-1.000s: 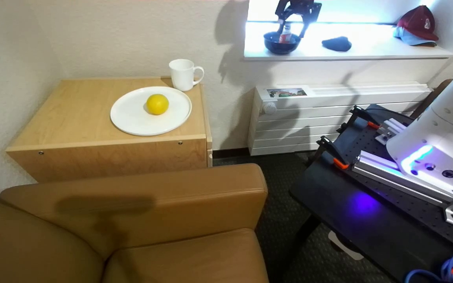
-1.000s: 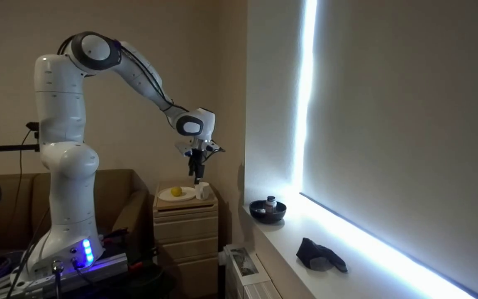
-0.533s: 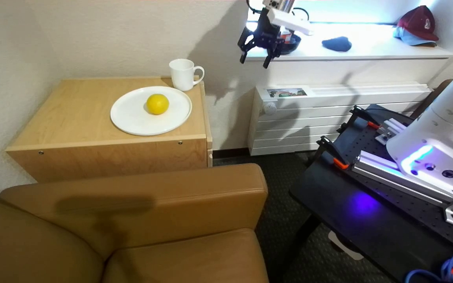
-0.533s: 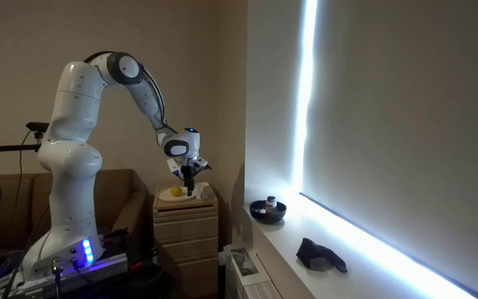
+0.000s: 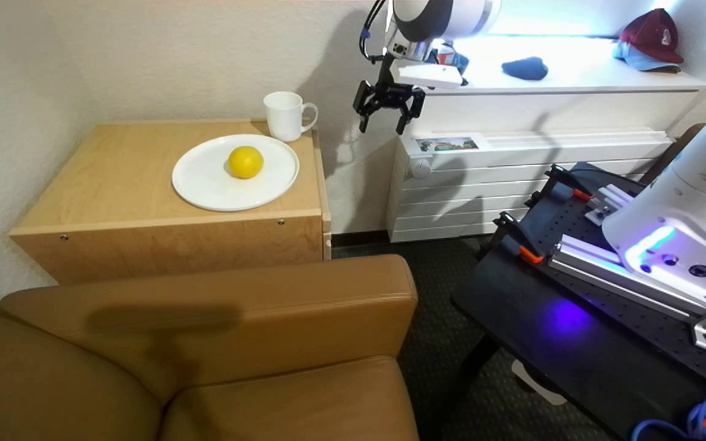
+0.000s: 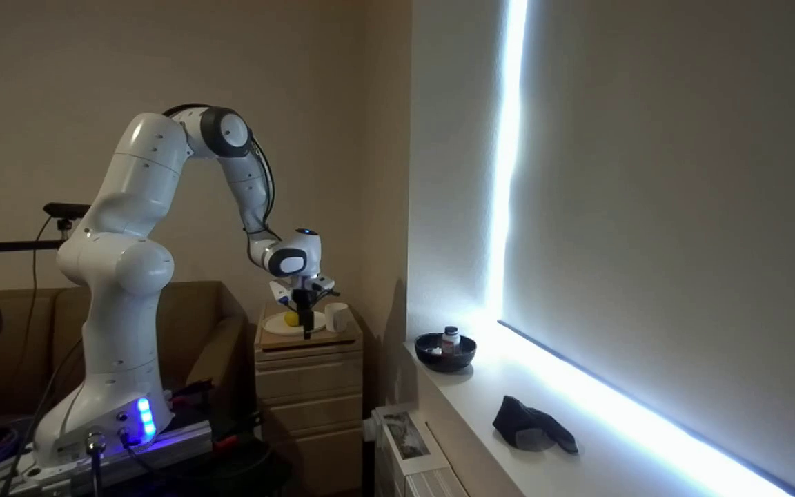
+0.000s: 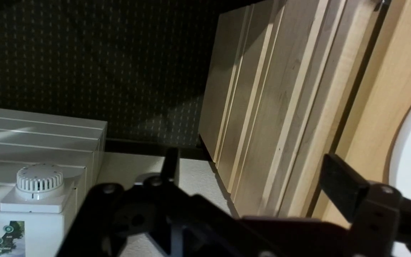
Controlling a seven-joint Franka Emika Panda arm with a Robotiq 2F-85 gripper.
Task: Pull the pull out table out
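Your black two-fingered tool (image 5: 382,127), spread and empty, has come down in front of the pale rectangular wooden tabletop (image 5: 138,162). You now seem placed to reach the thin flat light-wood pull-out table (image 7: 330,107), apparently pushed in underneath.

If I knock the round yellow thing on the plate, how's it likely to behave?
The round yellow thing would probably roll, given its ball shape. The white plate looks smooth and shallow, so may do little to stop it. I can't judge its weight.
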